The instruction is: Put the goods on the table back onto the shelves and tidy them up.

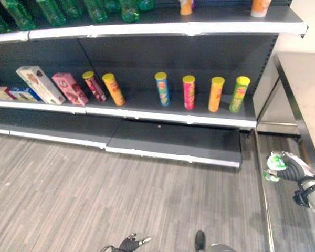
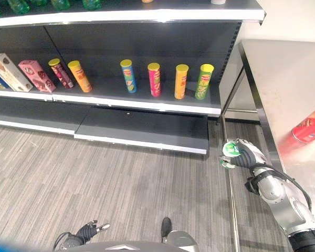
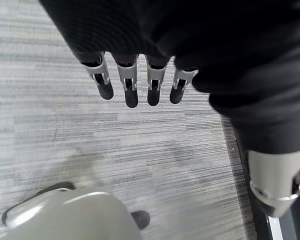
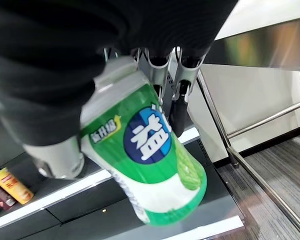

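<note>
Your right hand [image 2: 247, 153] holds a green and white container [image 4: 149, 157], its fingers [image 4: 178, 95] curled round the container's body and the thumb on the other side. You can see the hand with the container low at the right, over the floor [image 2: 121, 178], just beside the bench's [image 2: 283, 84] metal leg and near the right end of the shelves.

On the bench, at its right edge, stands a red tube [image 2: 310, 129].

Ahead of you the middle shelf [image 1: 147, 107] carries a row of upright tubes: a blue one [image 1: 162, 88], a pink one [image 1: 189, 92], an orange one [image 1: 216, 94] and a green one [image 1: 239, 94], set apart from each other. Further left stand two tubes that lean, one dark red [image 1: 94, 85] and one orange [image 1: 113, 89], then a pink box [image 1: 69, 88] and a white box [image 1: 40, 84], both tilted. The top shelf [image 1: 163, 26] holds green bottles [image 1: 52, 10] at the left.

Your left hand [image 3: 135, 82] hangs low over the floor at the near left, its fingers straight and holding nothing.
</note>
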Controlling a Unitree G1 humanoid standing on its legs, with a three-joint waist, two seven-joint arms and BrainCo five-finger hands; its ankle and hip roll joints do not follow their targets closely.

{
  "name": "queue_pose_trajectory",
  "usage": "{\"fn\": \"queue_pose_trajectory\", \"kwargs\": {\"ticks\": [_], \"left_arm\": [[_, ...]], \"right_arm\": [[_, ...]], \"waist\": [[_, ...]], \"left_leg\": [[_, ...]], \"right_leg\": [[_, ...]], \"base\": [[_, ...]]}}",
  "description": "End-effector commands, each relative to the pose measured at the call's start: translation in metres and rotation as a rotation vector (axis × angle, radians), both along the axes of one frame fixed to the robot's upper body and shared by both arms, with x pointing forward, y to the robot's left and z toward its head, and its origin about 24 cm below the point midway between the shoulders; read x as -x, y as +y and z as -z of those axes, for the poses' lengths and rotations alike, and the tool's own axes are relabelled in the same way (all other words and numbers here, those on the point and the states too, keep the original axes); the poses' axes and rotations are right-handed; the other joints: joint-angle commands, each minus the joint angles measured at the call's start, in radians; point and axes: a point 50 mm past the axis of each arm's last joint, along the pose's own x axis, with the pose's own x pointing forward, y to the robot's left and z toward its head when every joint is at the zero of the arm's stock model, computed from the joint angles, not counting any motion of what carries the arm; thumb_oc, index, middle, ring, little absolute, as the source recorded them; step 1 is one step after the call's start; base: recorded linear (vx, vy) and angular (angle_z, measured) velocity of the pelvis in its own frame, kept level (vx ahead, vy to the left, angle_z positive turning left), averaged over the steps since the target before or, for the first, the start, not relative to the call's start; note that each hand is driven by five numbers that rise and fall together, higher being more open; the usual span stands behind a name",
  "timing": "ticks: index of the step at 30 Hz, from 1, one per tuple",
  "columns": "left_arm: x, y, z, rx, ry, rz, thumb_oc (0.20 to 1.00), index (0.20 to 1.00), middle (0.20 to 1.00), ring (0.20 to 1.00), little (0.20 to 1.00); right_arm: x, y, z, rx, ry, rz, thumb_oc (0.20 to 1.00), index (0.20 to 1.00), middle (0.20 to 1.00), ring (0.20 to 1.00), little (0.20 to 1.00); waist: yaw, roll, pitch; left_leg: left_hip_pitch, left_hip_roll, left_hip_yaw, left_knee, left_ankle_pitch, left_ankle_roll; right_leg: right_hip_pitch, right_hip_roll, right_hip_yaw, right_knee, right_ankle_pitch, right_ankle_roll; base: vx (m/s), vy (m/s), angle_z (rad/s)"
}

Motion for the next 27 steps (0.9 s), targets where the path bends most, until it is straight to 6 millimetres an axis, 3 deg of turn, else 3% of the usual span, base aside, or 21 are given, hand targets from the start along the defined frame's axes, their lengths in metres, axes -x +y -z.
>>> {"fn": "queue_pose_trajectory", "kwargs": {"ticks": [1, 2, 3, 4, 5, 6, 7, 8, 9, 10, 11, 13, 15, 20, 22, 24, 27], "left_arm": [[-0.025, 0.02, -0.013, -0.062, -0.068, 0.041, 1.0, 1.0, 1.0, 1.0, 1.0], [-0.025, 0.02, -0.013, -0.063, -0.068, 0.041, 1.0, 1.0, 1.0, 1.0, 1.0], [-0.025, 0.019, -0.012, -0.051, -0.068, 0.014, 1.0, 1.0, 1.0, 1.0, 1.0], [-0.024, 0.02, -0.012, -0.038, -0.07, -0.028, 1.0, 1.0, 1.0, 1.0, 1.0], [-0.022, 0.022, -0.012, -0.042, -0.069, -0.037, 1.0, 1.0, 1.0, 1.0, 1.0], [-0.022, 0.022, -0.012, -0.042, -0.069, -0.038, 1.0, 1.0, 1.0, 1.0, 1.0], [-0.019, 0.025, -0.012, -0.05, -0.067, -0.052, 1.0, 1.0, 1.0, 1.0, 1.0], [-0.018, 0.028, -0.013, -0.056, -0.079, -0.077, 1.0, 1.0, 1.0, 1.0, 1.0], [-0.016, 0.031, -0.014, -0.07, -0.083, -0.083, 1.0, 1.0, 1.0, 1.0, 1.0], [-0.017, 0.031, -0.014, -0.075, -0.086, -0.082, 1.0, 1.0, 1.0, 1.0, 1.0], [-0.015, 0.032, -0.013, -0.07, -0.076, -0.084, 1.0, 1.0, 1.0, 1.0, 1.0], [-0.014, 0.033, -0.013, -0.08, -0.067, -0.08, 1.0, 1.0, 1.0, 1.0, 1.0], [-0.015, 0.034, -0.013, -0.086, -0.069, -0.069, 1.0, 1.0, 1.0, 1.0, 1.0], [-0.021, 0.039, -0.017, -0.113, -0.078, -0.034, 1.0, 1.0, 1.0, 1.0, 1.0], [-0.021, 0.043, -0.017, -0.131, -0.068, -0.023, 1.0, 1.0, 1.0, 1.0, 1.0], [-0.018, 0.048, -0.017, -0.152, -0.048, -0.024, 1.0, 1.0, 1.0, 1.0, 1.0], [-0.017, 0.056, -0.019, -0.172, -0.041, -0.035, 1.0, 1.0, 1.0, 1.0, 1.0]], "right_arm": [[-0.005, -0.001, -0.025, -0.041, -0.155, 0.01, 0.2, 0.2, 0.2, 0.2, 0.2], [-0.005, -0.001, -0.025, -0.041, -0.155, 0.011, 0.2, 0.2, 0.2, 0.2, 0.2], [-0.003, -0.003, -0.022, -0.038, -0.146, 0.023, 0.2, 0.2, 0.2, 0.2, 0.2], [-0.002, -0.001, -0.018, -0.047, -0.134, 0.03, 0.2, 0.2, 0.2, 0.2, 0.2], [-0.002, 0.001, -0.016, -0.052, -0.13, 0.027, 0.2, 0.2, 0.2, 0.2, 0.2], [-0.002, 0.001, -0.015, -0.052, -0.131, 0.027, 0.2, 0.2, 0.2, 0.2, 0.2], [-0.002, 0.002, -0.015, -0.052, -0.133, 0.027, 0.2, 0.2, 0.2, 0.2, 0.2], [-0.005, 0.005, -0.015, -0.054, -0.145, 0.021, 0.2, 0.2, 0.2, 0.2, 0.2], [-0.009, 0.006, -0.019, -0.044, -0.165, 0.015, 0.2, 0.2, 0.2, 0.2, 0.2], [-0.011, 0.006, -0.02, -0.038, -0.175, 0.015, 0.2, 0.2, 0.2, 0.2, 0.2], [-0.01, 0.007, -0.019, -0.043, -0.167, 0.009, 0.2, 0.2, 0.2, 0.2, 0.2], [-0.011, 0.01, -0.017, -0.035, -0.162, 0.002, 0.2, 0.2, 0.2, 0.2, 0.2], [-0.015, 0.013, -0.02, -0.02, -0.168, -0.015, 0.2, 0.2, 0.2, 0.2, 0.2], [-0.023, 0.021, -0.023, -0.026, -0.191, -0.035, 0.2, 0.2, 0.2, 0.2, 0.2], [-0.025, 0.025, -0.022, -0.026, -0.199, -0.037, 0.2, 0.2, 0.2, 0.2, 0.2], [-0.028, 0.031, -0.021, -0.034, -0.206, -0.049, 0.2, 0.2, 0.2, 0.2, 0.2], [-0.029, 0.036, -0.018, -0.056, -0.209, -0.058, 0.2, 0.2, 0.2, 0.2, 0.2]], "waist": [[-0.017, -0.041, 0.057], [-0.018, -0.036, 0.057], [-0.015, -0.05, 0.068], [-0.005, -0.074, 0.075], [-0.003, -0.084, 0.073], [-0.004, -0.087, 0.071], [-0.001, -0.101, 0.071], [0.01, -0.104, 0.063], [0.014, -0.103, 0.058], [0.01, -0.102, 0.054], [0.012, -0.096, 0.047], [0.014, -0.081, 0.028], [0.022, -0.08, 0.01], [0.025, -0.073, -0.02], [0.021, -0.057, -0.02], [0.016, -0.04, -0.004], [0.017, -0.037, 0.013]], "left_leg": [[-0.073, 0.003, 0.093, 0.199, 0.245, 0.014], [-0.082, 0.009, 0.09, 0.214, 0.238, 0.014], [-0.146, 0.042, 0.122, 0.22, 0.19, 0.053], [-0.208, 0.044, 0.128, 0.139, 0.105, 0.102], [-0.216, 0.04, 0.127, 0.063, 0.074, 0.119], [-0.216, 0.037, 0.128, 0.059, 0.078, 0.12], [-0.221, 0.027, 0.114, -0.053, 0.064, 0.13], [-0.199, 0.013, 0.05, -0.319, 0.124, 0.127], [-0.193, 0.015, -0.029, -0.519, 0.206, 0.104], [-0.201, 0.018, -0.051, -0.567, 0.227, 0.094], [-0.184, 0.022, -0.059, -0.592, 0.21, 0.091], [-0.162, 0.017, -0.057, -0.592, 0.245, 0.083], [-0.14, 0.003, -0.045, -0.592, 0.238, 0.096], [-0.093, -0.032, 0.022, -0.592, 0.188, 0.142], [-0.067, -0.051, 0.058, -0.592, 0.151, 0.177], [-0.037, -0.068, 0.093, -0.592, 0.119, 0.203], [-0.016, -0.074, 0.135, -0.592, 0.094, 0.21]], "right_leg": [[0.029, 0.004, 0.054, 0.01, -0.128, 0.108], [0.026, 0.01, 0.052, 0.01, -0.128, 0.107], [0.042, 0.003, 0.046, 0.01, -0.137, 0.098], [0.063, -0.016, 0.043, 0.01, -0.145, 0.099], [0.066, -0.027, 0.047, 0.01, -0.145, 0.102], [0.064, -0.03, 0.046, 0.01, -0.145, 0.102], [0.067, -0.042, 0.046, 0.01, -0.146, 0.108], [0.082, -0.044, 0.06, 0.01, -0.159, 0.109], [0.107, -0.036, 0.072, 0.01, -0.185, 0.106], [0.121, -0.034, 0.077, 0.01, -0.198, 0.108], [0.135, -0.029, 0.097, 0.01, -0.2, 0.111], [0.149, -0.039, 0.107, 0.016, -0.209, 0.12], [0.152, -0.062, 0.127, 0.025, -0.214, 0.132], [0.115, -0.111, 0.173, 0.11, -0.219, 0.176], [0.055, -0.134, 0.183, 0.229, -0.227, 0.205], [-0.025, -0.177, 0.14, 0.396, -0.201, 0.225], [-0.082, -0.234, 0.056, 0.498, -0.159, 0.226]], "base": [[0.1, -0.116, 0.43], [0.19, -0.216, 0.15], [0.19, -0.171, -0.19], [0.26, -0.184, -0.11], [0.17, -0.083, 0.03], [0.14, -0.008, 0.07], [0.22, 0.03, -0.06], [0.43, 0.076, -0.12], [0.44, 0.104, -0.15], [0.41, 0.127, -0.23], [0.36, 0.167, -0.49], [0.38, 0.237, -0.69], [0.34, 0.27, -0.75], [0.25, 0.266, -0.63], [0.25, 0.39, -0.38], [0.17, 0.345, -0.46], [0.08, 0.18, -0.5]]}}
